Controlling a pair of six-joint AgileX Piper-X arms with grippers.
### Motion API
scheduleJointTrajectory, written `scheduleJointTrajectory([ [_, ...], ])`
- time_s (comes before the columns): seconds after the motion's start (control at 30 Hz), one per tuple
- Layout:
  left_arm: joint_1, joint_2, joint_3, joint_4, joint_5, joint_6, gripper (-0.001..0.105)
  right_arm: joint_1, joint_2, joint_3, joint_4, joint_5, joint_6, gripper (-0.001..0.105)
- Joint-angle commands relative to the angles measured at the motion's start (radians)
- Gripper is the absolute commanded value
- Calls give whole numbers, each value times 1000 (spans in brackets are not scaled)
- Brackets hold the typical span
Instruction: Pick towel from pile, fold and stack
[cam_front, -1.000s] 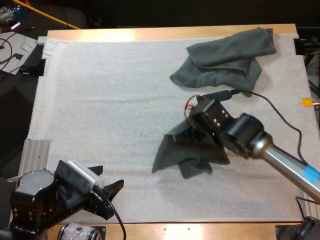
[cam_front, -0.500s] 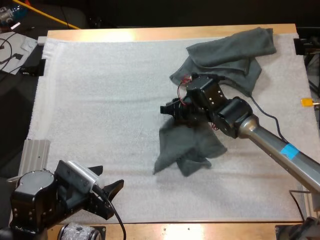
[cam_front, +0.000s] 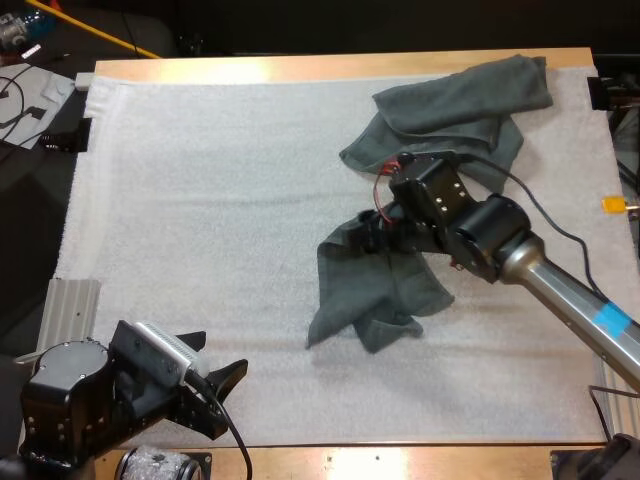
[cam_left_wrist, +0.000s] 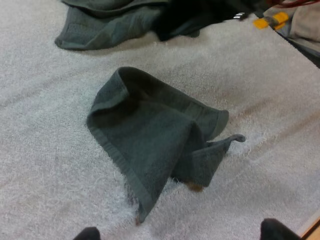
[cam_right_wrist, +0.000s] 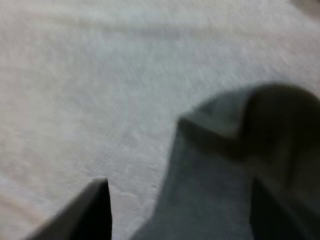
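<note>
Nearest, at the mat's (cam_front: 200, 200) front left corner, the left gripper (cam_front: 215, 360) hangs just above the surface; its two black fingertips (cam_left_wrist: 87, 233) stand wide apart with nothing between them but bare mat; farther in, right of the middle, one dark grey-green towel (cam_front: 375, 290) lies crumpled and half spread, one corner doubled under and its far edge rucked up into a raised fold; the right gripper (cam_front: 372, 238) is low over that far edge, its arm reaching in from the right; in the right wrist view its fingers (cam_right_wrist: 95, 212) are spread well apart on either side of the raised fold (cam_right_wrist: 225, 165), gripping nothing, though whether a tip touches the cloth I cannot tell; beyond it, at the mat's far right corner, a separate pile (cam_front: 450, 120) of similar cloth lies heaped, reaching almost to the wooden table's (cam_front: 300, 68) far rim
</note>
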Motion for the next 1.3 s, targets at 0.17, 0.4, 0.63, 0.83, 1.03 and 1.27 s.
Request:
scheduleJointTrajectory([
  [0.17, -6, -2, -4, -10, 9, -2, 62, 4, -98, -1, 386, 106, -101, 56],
  [0.4, -4, 3, -5, 7, 10, -6, 62, 2, -116, 45, 403, 135, -107, 55],
  [0.63, -5, 2, -5, 24, 6, -4, 62, 4, -128, 222, 364, 166, -65, 55],
  [0.83, -6, 1, -5, 48, 5, -3, 62, -4, -136, 389, 216, 151, -13, 54],
  [1.03, -1, 0, -6, 65, 2, -5, 62, -44, -141, 504, 58, 104, 24, 55],
  [1.27, -4, 2, -5, 66, 2, -6, 62, -130, -128, 546, -74, 38, 43, 54],
])
